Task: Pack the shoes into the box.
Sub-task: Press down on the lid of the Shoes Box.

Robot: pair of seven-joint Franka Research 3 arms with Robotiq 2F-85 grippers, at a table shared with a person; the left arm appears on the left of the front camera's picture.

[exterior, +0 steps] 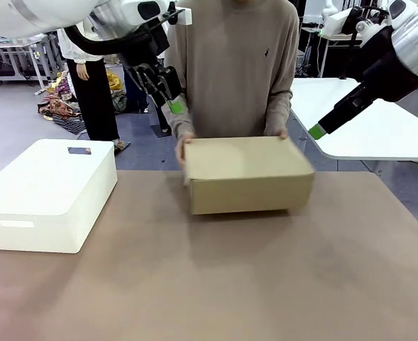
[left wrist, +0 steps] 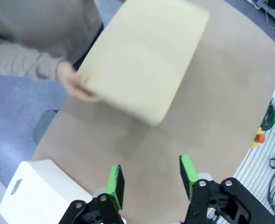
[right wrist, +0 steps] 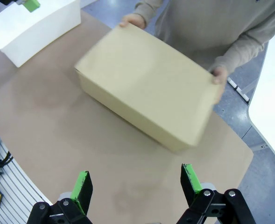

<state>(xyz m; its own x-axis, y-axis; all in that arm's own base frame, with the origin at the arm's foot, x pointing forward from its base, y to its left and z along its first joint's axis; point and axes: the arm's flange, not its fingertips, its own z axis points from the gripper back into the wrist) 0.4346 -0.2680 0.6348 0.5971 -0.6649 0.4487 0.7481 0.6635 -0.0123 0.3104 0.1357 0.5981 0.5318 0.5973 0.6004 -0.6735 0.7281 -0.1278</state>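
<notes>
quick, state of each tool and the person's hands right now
left tool: open, empty
right tool: open, empty
person's hands: holding the closed box

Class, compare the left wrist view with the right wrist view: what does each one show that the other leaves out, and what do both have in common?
Left wrist view alone: both jaws of the left gripper, apart and empty. Right wrist view alone: the right gripper, wide open and empty, and a second white table. Both: the closed box on the brown table, a person's hand at its end, and the white bin.
</notes>
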